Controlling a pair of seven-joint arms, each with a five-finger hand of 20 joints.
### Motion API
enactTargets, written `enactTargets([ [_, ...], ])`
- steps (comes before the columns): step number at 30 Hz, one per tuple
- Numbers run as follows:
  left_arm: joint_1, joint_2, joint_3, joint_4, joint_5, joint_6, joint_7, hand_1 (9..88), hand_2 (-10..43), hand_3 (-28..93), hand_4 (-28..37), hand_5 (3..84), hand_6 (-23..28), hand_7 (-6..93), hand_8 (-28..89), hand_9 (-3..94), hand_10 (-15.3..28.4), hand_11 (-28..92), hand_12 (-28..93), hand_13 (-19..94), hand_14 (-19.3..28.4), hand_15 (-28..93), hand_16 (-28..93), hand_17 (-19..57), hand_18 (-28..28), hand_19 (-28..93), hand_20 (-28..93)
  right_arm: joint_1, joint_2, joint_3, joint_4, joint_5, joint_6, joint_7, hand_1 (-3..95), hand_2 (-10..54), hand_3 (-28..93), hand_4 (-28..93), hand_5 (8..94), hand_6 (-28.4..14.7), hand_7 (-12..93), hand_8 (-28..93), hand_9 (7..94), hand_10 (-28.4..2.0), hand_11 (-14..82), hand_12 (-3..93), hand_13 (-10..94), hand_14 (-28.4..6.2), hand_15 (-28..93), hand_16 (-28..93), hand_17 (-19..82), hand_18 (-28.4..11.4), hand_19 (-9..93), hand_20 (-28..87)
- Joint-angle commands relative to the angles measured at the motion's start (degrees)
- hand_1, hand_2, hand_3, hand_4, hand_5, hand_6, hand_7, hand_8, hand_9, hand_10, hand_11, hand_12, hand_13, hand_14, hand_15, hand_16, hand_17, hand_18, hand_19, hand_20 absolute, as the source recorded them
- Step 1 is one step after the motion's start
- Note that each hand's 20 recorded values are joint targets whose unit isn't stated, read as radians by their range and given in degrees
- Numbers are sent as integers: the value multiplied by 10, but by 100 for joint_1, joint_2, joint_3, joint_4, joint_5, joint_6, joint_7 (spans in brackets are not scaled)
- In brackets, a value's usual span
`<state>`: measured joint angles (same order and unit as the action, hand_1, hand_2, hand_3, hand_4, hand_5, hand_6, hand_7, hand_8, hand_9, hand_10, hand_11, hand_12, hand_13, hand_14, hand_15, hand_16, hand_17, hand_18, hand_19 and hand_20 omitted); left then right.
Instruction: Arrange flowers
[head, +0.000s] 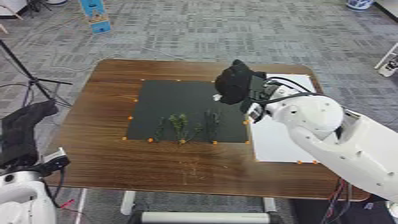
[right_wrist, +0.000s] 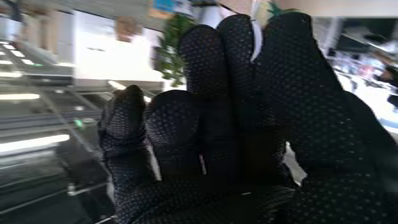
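Head view, item one: brown tabletop (head: 102, 167), bearing a dark mat (head: 169, 97) toward its far edge and a white sheet (head: 271, 137) along its right edge. Item two: three green sprigs lying toward the mat's near edge, stems pointing nearer: left sprig (head: 160, 130), dark and thin; middle sprig (head: 179, 122), paler and bushier; right sprig (head: 212, 122), dark, apart from the left one.

Item three: right hand (head: 238, 82), over the mat's far right corner. In the right wrist view its fingers stand mostly upright, two closed at the tips on a small white flower head, the others slightly bent and spaced. A green tip (right_wrist: 278, 9) shows beyond; whether it belongs to the flower head cannot be told. Item four: left hand (head: 18, 135), off the tabletop's left edge; open.

Step, as judged: placing a further piece with the sprigs. Handling notes: pinch lightly, as the flower head looks small and liable to slip. Turn its lower end toward the near edge, matching the others. Descend slowly over bare mat, keeping the knuckles off the right sprig. Release only once the piece lies flat; withdraw straight up, lest the glove snag leaves.
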<state>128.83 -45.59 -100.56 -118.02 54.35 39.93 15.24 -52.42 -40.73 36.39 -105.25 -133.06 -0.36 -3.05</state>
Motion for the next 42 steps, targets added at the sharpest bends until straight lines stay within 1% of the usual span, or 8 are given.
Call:
enactTargets([
  [1,-632,109,298,-6,180,51,-230,267,238,682,-282,525,21,210,-93,518,121,253,141,364,115,109,-2,78,52,37,161,156,-1713,-123,688,-236,372,-270,552,-95,601,-267,743,38,385,61,727,-104,230,505,599,-150,746,495,278,-227,712,653],
  [6,-766,99,417,272,204,187,-452,283,267,661,-283,524,22,214,-94,520,118,257,137,371,114,112,-7,82,52,41,160,122,-2358,-75,1172,-414,506,-365,551,-95,604,-271,743,36,386,59,728,-104,231,506,600,-149,747,495,279,-228,712,654],
  [8,-684,100,378,292,99,208,-487,282,267,663,-283,523,23,215,-94,520,118,259,136,371,114,113,-7,82,52,43,160,53,-2514,-79,1268,-427,556,-370,551,-95,604,-272,743,37,387,58,728,-105,232,506,600,-149,747,495,279,-226,712,654],
  [13,-727,71,437,363,114,289,-586,277,267,669,-283,523,24,217,-96,519,119,260,136,370,114,114,-7,81,52,45,161,-123,-2788,-78,1489,-469,500,-389,554,-95,600,-275,741,39,392,55,720,-104,229,507,591,-153,742,497,272,-225,702,651],
  [20,-1062,85,823,548,206,283,-835,280,269,667,-283,522,24,217,-96,519,118,257,134,369,115,113,-7,80,53,46,161,-497,-3490,311,2120,-939,658,-716,558,-95,593,-275,740,41,399,37,718,-102,226,506,568,-155,730,499,254,-219,674,643],
  [26,-1429,104,1140,638,209,251,-849,282,272,664,-283,519,25,218,-97,517,118,257,133,367,114,113,-8,79,53,48,161,-703,-3858,322,2406,-1371,909,-973,558,-95,583,-266,735,49,410,15,711,-104,228,500,532,-160,724,502,236,-212,645,630],
  [33,-1740,154,1318,691,130,420,-859,283,279,659,-283,501,19,226,-101,505,106,256,126,360,107,109,-12,77,53,44,159,-911,-4348,624,2606,-1793,711,-1232,552,-95,594,-276,739,48,408,-12,696,-106,237,493,504,-164,722,511,220,-207,629,622],
  [42,-2195,77,1722,775,166,451,-873,284,286,647,-283,475,9,244,-112,484,93,263,109,351,100,106,-21,76,54,41,158,-1252,-4803,1075,2803,-2509,547,-1497,536,-95,624,-282,741,51,408,-54,676,-109,251,484,479,-167,723,523,204,-202,619,614],
])
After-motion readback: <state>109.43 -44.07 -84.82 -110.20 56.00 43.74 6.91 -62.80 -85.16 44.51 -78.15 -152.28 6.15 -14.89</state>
